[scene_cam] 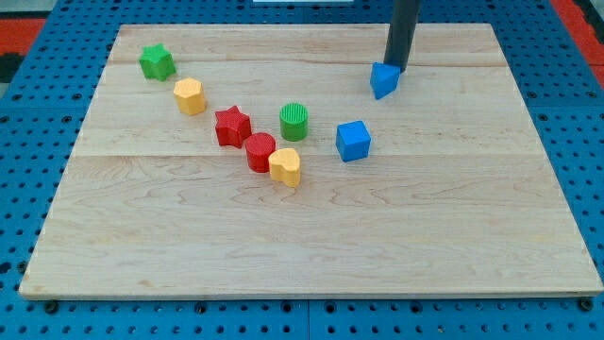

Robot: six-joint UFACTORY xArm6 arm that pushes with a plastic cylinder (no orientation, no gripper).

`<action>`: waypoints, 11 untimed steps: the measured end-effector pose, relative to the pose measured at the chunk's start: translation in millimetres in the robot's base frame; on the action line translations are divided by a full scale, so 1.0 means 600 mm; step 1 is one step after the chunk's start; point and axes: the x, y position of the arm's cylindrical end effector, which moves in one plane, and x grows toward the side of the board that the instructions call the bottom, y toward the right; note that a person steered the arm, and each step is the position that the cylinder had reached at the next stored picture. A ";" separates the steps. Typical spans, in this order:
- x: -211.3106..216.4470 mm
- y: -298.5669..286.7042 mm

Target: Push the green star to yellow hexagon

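Observation:
The green star [157,62] lies near the board's top left corner. The yellow hexagon [190,96] lies just below and to the right of it, a small gap apart. My tip [395,67] is far to the view's right, at the top, touching the upper edge of a blue pointed block [383,80]. The rod rises out of the view's top.
A red star [232,126], a red cylinder [260,152] and a yellow heart [285,166] form a diagonal line in the middle. A green cylinder [294,122] and a blue cube [353,141] lie to their right. The wooden board [311,255] rests on a blue pegboard.

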 end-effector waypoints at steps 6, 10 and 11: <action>-0.106 -0.290; -0.081 -0.601; -0.113 -0.570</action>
